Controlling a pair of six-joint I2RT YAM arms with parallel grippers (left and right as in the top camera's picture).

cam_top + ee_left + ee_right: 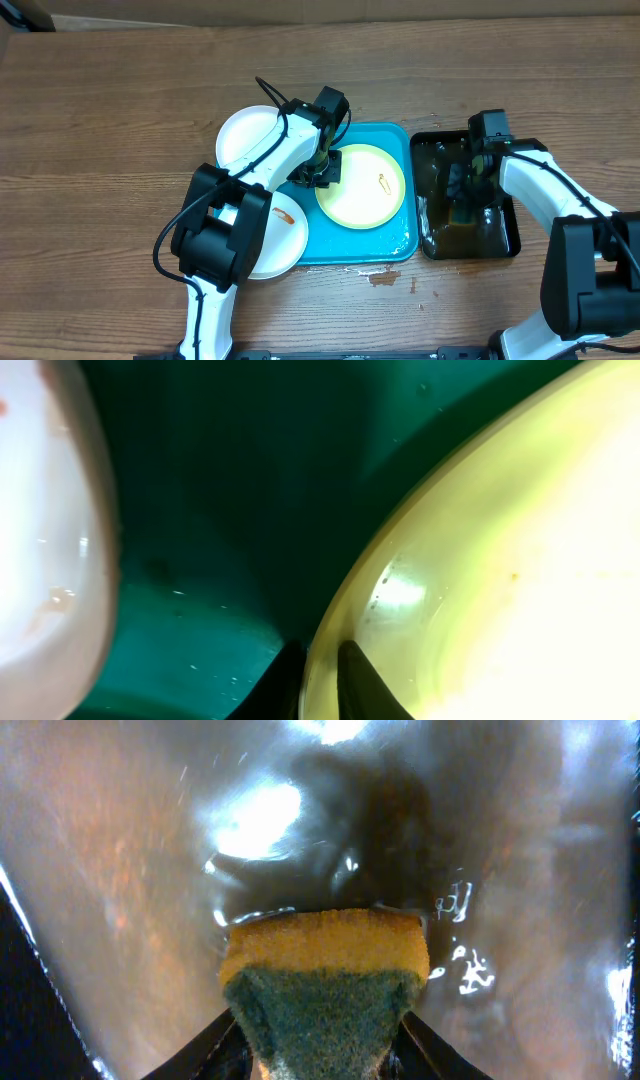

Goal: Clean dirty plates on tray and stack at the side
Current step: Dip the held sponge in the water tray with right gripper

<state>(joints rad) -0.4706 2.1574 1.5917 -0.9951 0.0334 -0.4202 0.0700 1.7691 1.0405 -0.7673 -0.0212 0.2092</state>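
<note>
My left fingers (368,685) pinch the near rim of the green plate (520,560) lying flat on the tray (395,245), its bowl spreading ahead-right of them, while my right fingers (205,1060), well apart, clamp the sponge (325,980) over the black tray (500,245).

No writing, label, brand or number can be read in any view. The small orange mark on the lime-rimmed plate (350,195) is a smear, and the white squiggles right of the sponge (325,965) are glints on water.
</note>
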